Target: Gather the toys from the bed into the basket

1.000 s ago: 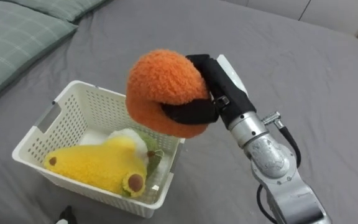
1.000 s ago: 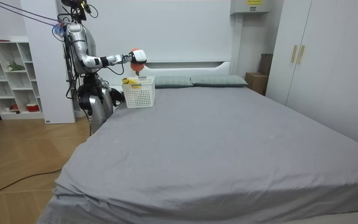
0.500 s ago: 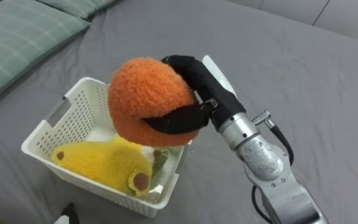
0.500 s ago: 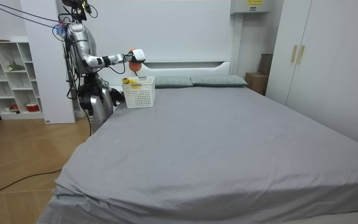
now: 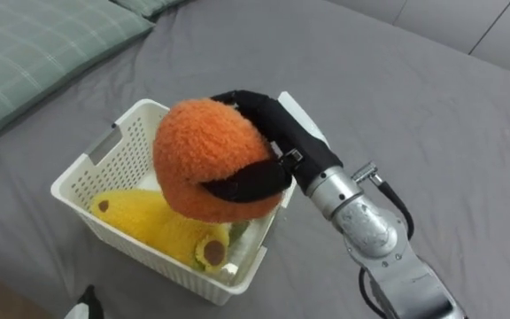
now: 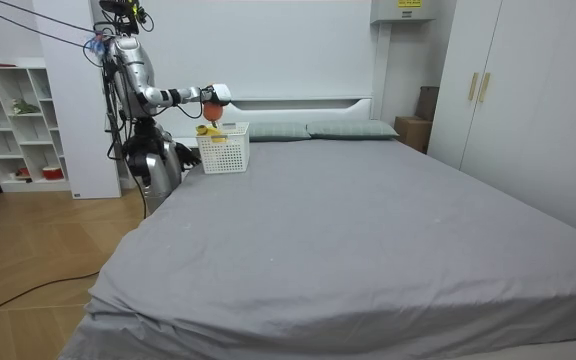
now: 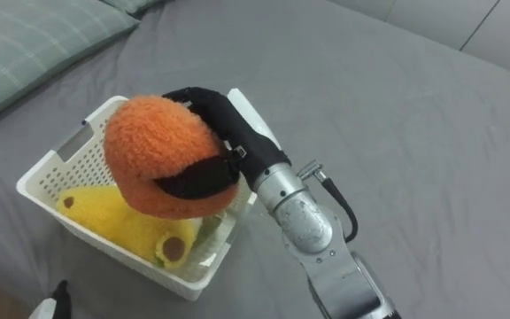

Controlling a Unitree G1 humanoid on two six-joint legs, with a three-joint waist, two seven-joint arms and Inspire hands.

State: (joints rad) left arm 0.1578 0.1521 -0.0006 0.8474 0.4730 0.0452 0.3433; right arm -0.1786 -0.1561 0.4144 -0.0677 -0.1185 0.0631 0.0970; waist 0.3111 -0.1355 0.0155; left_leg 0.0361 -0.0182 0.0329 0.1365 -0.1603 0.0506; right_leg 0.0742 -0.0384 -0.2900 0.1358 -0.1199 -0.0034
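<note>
— So what had changed over that last second?

— Mostly the arm's reach. The right hand (image 5: 286,142) had carried the orange plush ball (image 5: 206,155) from over the white basket's (image 5: 140,257) right rim further in, so that it hung above the basket's middle. The room view showed the hand drawn a little towards the robot, which stood at the bed's (image 5: 414,115) head-end corner on the room view's left. The head camera had shifted as well.

— And the grip?

— Closed round the ball: dark fingers curled over its top and far side, the thumb pressed across its near side. The ball sat left of the palm, clear of the rim and of what lay below.

— What did the basket hold?

— A yellow plush toy (image 5: 149,221), lying lengthwise along the near wall, partly under the ball. The basket itself stood on the bed near that head-end corner, beside a checked green pillow (image 5: 34,44).

— The other hand?

— A dark bit of the left hand (image 5: 85,304) showed at the eye view's lower edge; its state could not be told.
</note>
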